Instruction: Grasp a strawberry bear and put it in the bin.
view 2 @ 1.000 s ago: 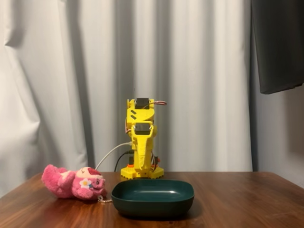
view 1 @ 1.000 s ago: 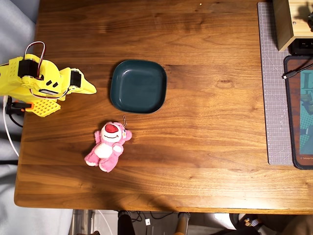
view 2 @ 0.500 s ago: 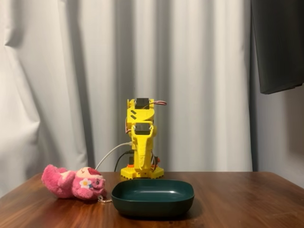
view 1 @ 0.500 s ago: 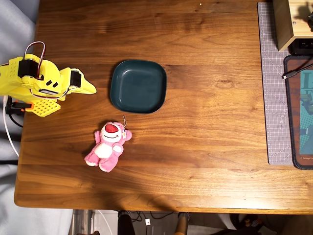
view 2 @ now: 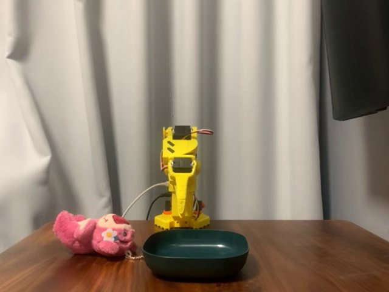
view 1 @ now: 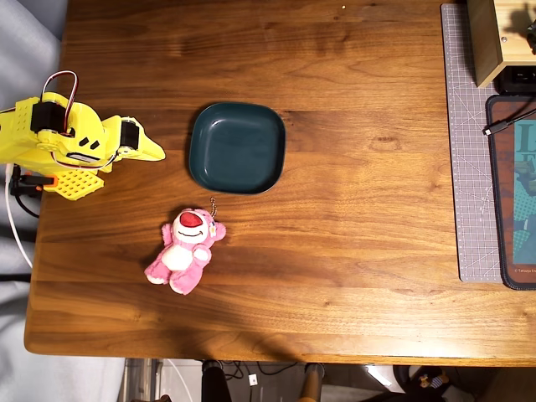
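The pink strawberry bear (view 1: 186, 249) lies on its back on the wooden table, below and left of the bin in the overhead view; in the fixed view it lies on the table left of the bin (view 2: 92, 233). The bin (view 1: 237, 147) is a dark teal rounded-square dish, empty, also seen in the fixed view (view 2: 196, 252). My yellow gripper (view 1: 152, 151) is folded at the table's left edge, left of the bin and above the bear, with its jaws together and holding nothing. In the fixed view the arm (view 2: 180, 182) stands folded behind the bin.
A grey cutting mat (view 1: 469, 151), a dark mat (view 1: 512, 193) with a cable, and a tan wooden box (view 1: 494, 38) lie along the right side in the overhead view. A white curtain (view 2: 91, 91) hangs behind the table.
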